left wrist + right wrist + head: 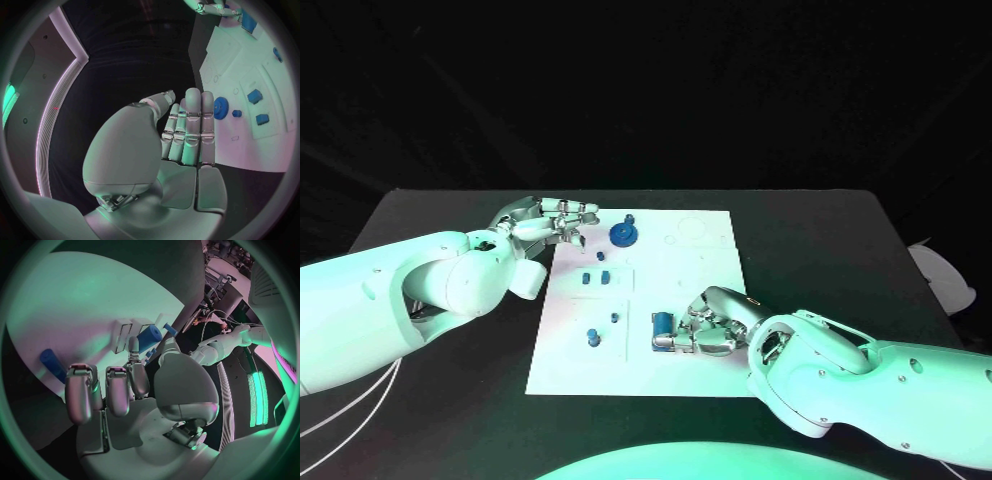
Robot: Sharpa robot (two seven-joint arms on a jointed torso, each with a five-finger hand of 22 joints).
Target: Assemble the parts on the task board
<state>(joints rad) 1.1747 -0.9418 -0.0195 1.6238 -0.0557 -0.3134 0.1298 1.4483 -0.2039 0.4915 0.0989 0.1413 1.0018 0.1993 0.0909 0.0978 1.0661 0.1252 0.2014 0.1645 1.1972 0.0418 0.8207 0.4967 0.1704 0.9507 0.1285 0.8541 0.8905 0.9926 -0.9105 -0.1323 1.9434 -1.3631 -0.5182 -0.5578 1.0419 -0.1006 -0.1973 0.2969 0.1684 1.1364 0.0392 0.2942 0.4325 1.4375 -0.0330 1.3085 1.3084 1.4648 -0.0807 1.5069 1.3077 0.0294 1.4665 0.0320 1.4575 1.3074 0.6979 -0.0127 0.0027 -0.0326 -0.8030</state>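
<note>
White task board point(689, 375) flat mid-table on black table point(430, 215). Left hand point(548, 222) at board's far left edge, fingers straight and side by side, holding nothing (wrist view: fingertips point(194, 95) just beside blue gear point(220, 107), contact not certain). Gear point(626, 234) near board's far left corner. Two small blue blocks point(596, 278) mid-left of board; two more small blue pieces point(594, 338) toward near-left. Right hand point(704, 325) over board's near-middle, fingers curled around blue cylinder point(661, 325), thumb against it (wrist view confirms cylinder point(149, 336) pinched at fingertips). Separate blue peg point(52, 365) lying on board beside right hand.
</note>
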